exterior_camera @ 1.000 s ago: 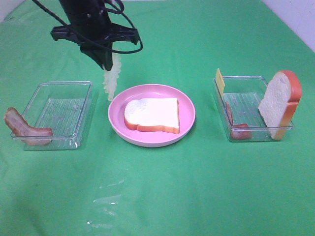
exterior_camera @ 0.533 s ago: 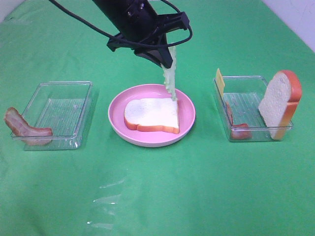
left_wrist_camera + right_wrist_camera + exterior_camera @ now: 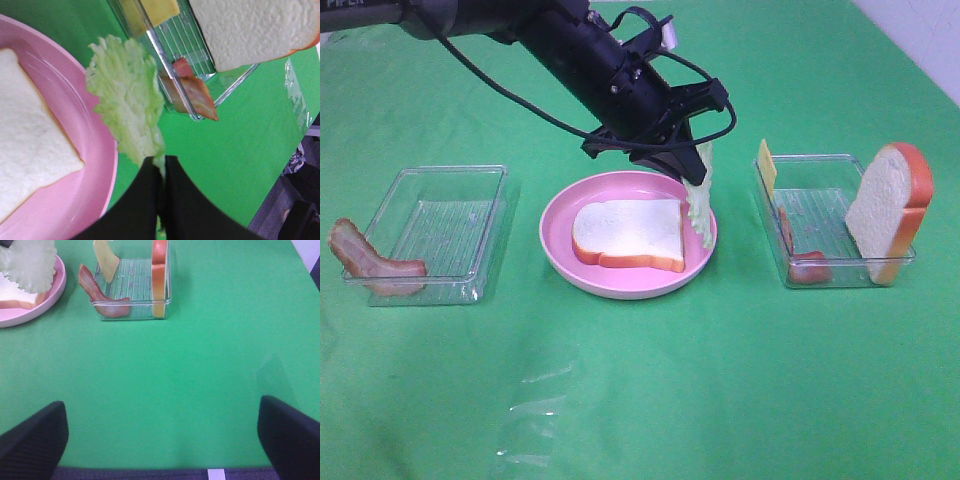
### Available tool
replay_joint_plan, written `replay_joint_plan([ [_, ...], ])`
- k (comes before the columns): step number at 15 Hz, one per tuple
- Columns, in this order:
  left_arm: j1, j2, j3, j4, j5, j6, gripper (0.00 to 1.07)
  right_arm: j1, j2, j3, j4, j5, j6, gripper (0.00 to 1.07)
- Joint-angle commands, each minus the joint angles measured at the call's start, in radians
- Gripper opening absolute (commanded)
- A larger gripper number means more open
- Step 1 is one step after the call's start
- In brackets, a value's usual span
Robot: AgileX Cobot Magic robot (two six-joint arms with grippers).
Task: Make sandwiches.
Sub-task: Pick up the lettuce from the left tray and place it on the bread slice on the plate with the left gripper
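A white bread slice (image 3: 627,233) with orange-brown crust lies flat on the round pink plate (image 3: 560,250). My left gripper (image 3: 692,165) is shut on a pale green lettuce leaf (image 3: 701,197), which hangs over the plate's right rim, beside the slice. In the left wrist view the lettuce (image 3: 127,97) hangs from the shut gripper (image 3: 161,170). The right tray (image 3: 820,190) holds a second bread slice (image 3: 888,210) on edge, a yellow cheese slice (image 3: 766,165) and bacon (image 3: 804,262). Another bacon strip (image 3: 368,261) leans on the left tray (image 3: 440,230). My right gripper (image 3: 160,440) is open, high over bare cloth.
Green cloth (image 3: 720,380) covers the table. A shiny clear film patch (image 3: 535,400) lies on the cloth near the front. The left arm's black cables loop above the plate.
My left gripper has carried the lettuce rightward and down, from left of the plate across it to over the plate's right rim.
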Motion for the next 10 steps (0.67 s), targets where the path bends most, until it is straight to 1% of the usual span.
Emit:
replay_joint_plan([
  [1, -0.004, 0.012, -0.002, 0.027, 0.004, 0.006, 0.0, -0.005, -0.009, 0.004, 0.0, -0.006, -0.007, 0.99],
  [3, -0.004, 0.012, -0.002, 0.113, 0.004, -0.001, 0.0, -0.005, -0.009, 0.004, 0.0, -0.006, -0.007, 0.99],
  [4, -0.004, 0.012, -0.002, 0.134, 0.004, -0.001, 0.0, -0.005, -0.009, 0.004, 0.0, -0.006, -0.007, 0.99],
  [5, -0.004, 0.012, -0.002, 0.179, 0.004, -0.002, 0.0, -0.005, -0.009, 0.004, 0.0, -0.006, -0.007, 0.99],
  [6, -0.004, 0.012, -0.002, 0.25, 0.004, -0.021, 0.0, -0.005, -0.009, 0.004, 0.0, -0.006, -0.007, 0.99],
  [8, -0.004, 0.012, -0.002, 0.323, 0.001, -0.064, 0.0, -0.005, -0.009, 0.004, 0.0, -0.006, -0.007, 0.99],
  [9, -0.004, 0.012, -0.002, 0.323, 0.001, -0.064, 0.0, -0.005, -0.009, 0.004, 0.0, -0.006, -0.007, 0.99],
  [10, -0.004, 0.012, -0.002, 0.369, 0.003, -0.096, 0.0, -0.005, -0.009, 0.004, 0.0, -0.006, -0.007, 0.99],
])
